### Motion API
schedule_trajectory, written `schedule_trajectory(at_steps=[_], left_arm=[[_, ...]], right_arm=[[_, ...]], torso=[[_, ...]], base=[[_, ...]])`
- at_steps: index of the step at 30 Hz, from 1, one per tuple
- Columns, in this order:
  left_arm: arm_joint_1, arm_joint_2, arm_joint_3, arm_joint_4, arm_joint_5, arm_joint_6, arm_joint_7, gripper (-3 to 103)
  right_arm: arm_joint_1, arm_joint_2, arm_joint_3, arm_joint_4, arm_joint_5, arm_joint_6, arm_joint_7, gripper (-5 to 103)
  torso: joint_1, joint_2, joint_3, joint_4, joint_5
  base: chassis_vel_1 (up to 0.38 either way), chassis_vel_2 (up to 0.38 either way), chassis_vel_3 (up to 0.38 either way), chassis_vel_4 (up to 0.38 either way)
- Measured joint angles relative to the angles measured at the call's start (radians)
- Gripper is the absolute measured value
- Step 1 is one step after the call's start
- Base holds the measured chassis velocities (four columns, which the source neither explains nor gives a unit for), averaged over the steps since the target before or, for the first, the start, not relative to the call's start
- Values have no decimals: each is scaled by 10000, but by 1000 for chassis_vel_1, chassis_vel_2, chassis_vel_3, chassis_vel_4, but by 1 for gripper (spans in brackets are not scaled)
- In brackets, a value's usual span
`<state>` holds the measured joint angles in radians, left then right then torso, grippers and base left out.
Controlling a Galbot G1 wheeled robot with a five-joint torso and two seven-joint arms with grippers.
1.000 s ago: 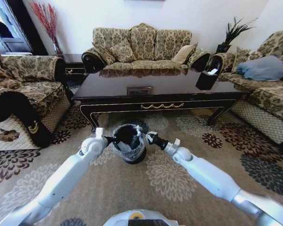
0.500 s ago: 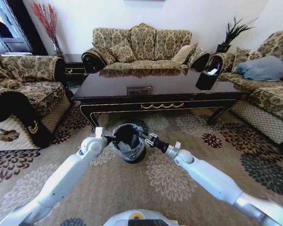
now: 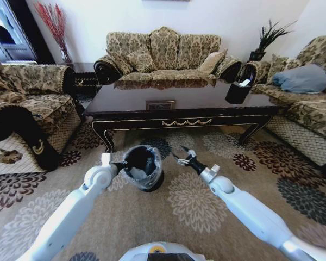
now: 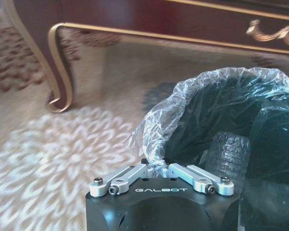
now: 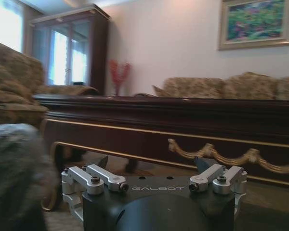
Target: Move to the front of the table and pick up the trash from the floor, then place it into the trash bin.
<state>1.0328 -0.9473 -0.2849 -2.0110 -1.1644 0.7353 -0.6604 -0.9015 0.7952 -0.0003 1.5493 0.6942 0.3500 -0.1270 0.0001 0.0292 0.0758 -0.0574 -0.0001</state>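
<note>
While the left claw (image 3: 117, 164) grips the bin: the step in hand is judged to be the last one, the handling of the bin after the pick-up, not the search of the floor.
Trash bin: the small round black trash bin (image 3: 152, 176), lined with a clear plastic bag, is seen at 12 o'clock from the robot, on the floor just before the table.
Left claw: it is closed on the bin's rim at the bin's 9 o'clock; in the left wrist view one ribbed piece of trash, like a plastic bottle, is seen inside the liner (image 4: 154, 120).
Right claw: the right claw (image 3: 180, 156) is held at the bin's 3 o'clock, apart from the rim, with its fingers spread wide and nothing between them.
Table: the long low table (image 3: 179, 117) of glossy dark wood with gold scroll trim lies at 12 o'clock beyond the bin.
Trash: no scraps can be made out on the beige flower-patterned carpet floor (image 3: 195, 206); one piece of trash is seen in the bin.
Next move: the bin would need to be stood upright before the rim is released, so that it is not tipped by the liner.
</note>
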Motion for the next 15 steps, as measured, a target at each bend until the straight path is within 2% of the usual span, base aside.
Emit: schedule_trajectory(at_steps=[4,6,9,10,12,15], left_arm=[[744,4,-453,-166,-493,1,-1288,2],[842,-21,-540,-184,-621,1,-1480,2],[1372,-255,-1074,-340,-1201,-1,-2202,2],[1372,-255,-1074,-340,-1201,-1,-2202,2],[1777,-407,-1396,-534,-1568,-1,-2562,2],[2227,-471,-1701,-756,-1720,-1,-2859,2]], right_arm=[[-561,-120,369,721,44,-896,2143,100],[-644,-122,418,837,96,-1023,2430,100],[-1130,-48,801,1360,458,-1709,3949,100],[-1130,-48,801,1360,458,-1709,3949,100],[-1441,2,1068,1553,673,-2028,4791,100],[-1738,-28,1375,1631,588,-2107,5056,100]], torso=[[-1,-1,1,3,0],[0,0,0,3,0],[-1,0,0,-2,1],[-1,0,0,-2,1],[0,0,0,-3,0],[0,0,0,0,1]], base=[[0,0,0,0],[0,0,0,0],[0,0,0,0],[0,0,0,0],[0,0,0,0],[0,0,0,0]])
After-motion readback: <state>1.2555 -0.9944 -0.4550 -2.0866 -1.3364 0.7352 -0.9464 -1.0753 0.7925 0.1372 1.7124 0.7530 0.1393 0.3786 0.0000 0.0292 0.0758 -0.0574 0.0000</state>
